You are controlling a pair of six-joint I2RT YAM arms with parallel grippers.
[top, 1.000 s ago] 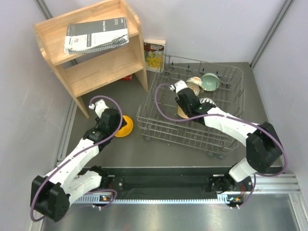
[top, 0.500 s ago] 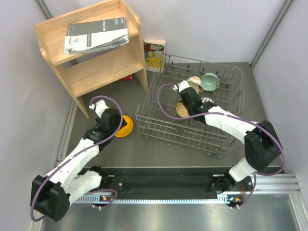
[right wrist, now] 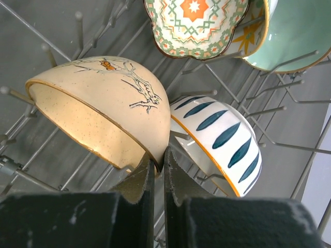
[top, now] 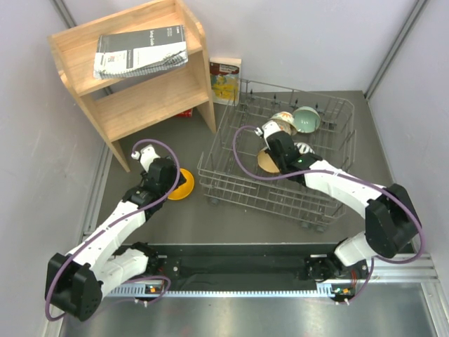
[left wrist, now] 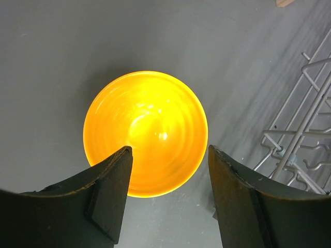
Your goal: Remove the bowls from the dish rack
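The right gripper [right wrist: 156, 164] is inside the rack [top: 231, 187], its two fingers pressed close together with only a thin slit between them, clenched on the lower rim of the tan bowl [right wrist: 103, 111]. That bowl stands on edge among the tines, its hollow turned to the left in the wrist view and a small branch drawing on its outer wall. Just beside it, to its right, leans the striped bowl [right wrist: 223, 140], white with dark leaf-shaped marks and a yellow rim; the two look to be touching near the fingers. Farther back in the rack stand the floral bowl [right wrist: 195, 25] and, partly behind it, the teal bowl [right wrist: 296, 37]. The left gripper [left wrist: 168, 155] hangs released above the orange bowl [left wrist: 145, 129], which sits upright on the table [top: 189, 219] just left of the rack; its fingers [left wrist: 111, 186] are spread wide on either side of the bowl's near rim, and I cannot tell whether they touch it. A wooden shelf [top: 151, 98] with a booklet [top: 140, 50] on top stands at the far left.
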